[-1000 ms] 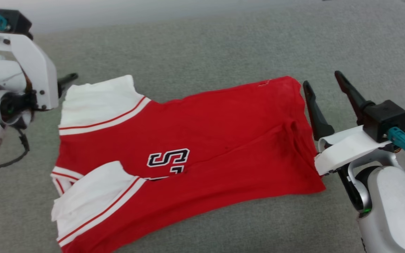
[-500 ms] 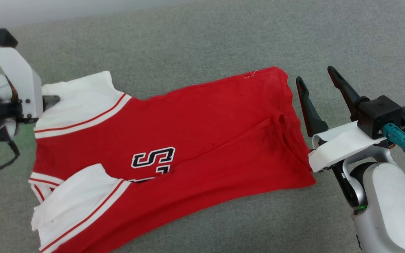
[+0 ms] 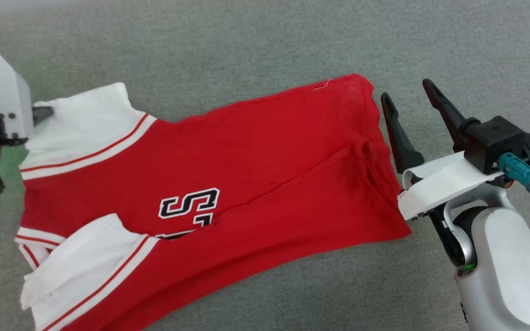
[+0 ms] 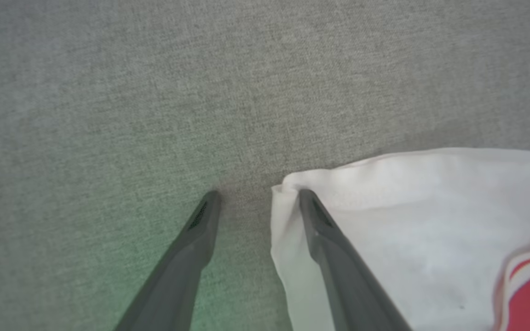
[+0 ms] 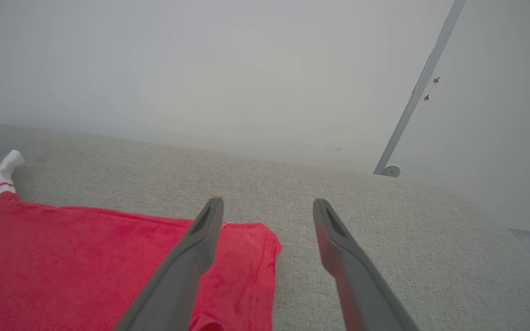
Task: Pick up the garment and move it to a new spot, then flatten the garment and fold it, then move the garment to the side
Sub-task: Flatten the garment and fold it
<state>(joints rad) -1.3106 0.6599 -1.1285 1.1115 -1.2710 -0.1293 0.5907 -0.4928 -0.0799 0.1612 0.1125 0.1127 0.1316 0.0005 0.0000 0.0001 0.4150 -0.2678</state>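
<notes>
So the garment (image 3: 256,161) is lying spread out on the grey fabric surface (image 3: 265,41), with the sleeve end pointing to the robot's left and the red hem pointing to its right. It's looking mostly flat. A long crease is running through the red body toward the hem, and the lower white sleeve (image 3: 81,253) is sitting folded over the front. The black S patch (image 3: 189,202) is facing up, near the middle.

The left claw (image 4: 258,197) is sitting wide at the corner of the upper white sleeve (image 3: 81,124). 1 finger is resting on top of the cloth right at its corner, and the other is pointing at bare grey fabric just beside it. It's not pinching anything.

The right claw (image 3: 405,89) is also standing wide and holding nothing. Its 2 fingers are hanging just beside the hem edge, the nearer 1 right along it in the head view. A pale wall (image 5: 246,69) is showing behind the surface in the right wrist view.
</notes>
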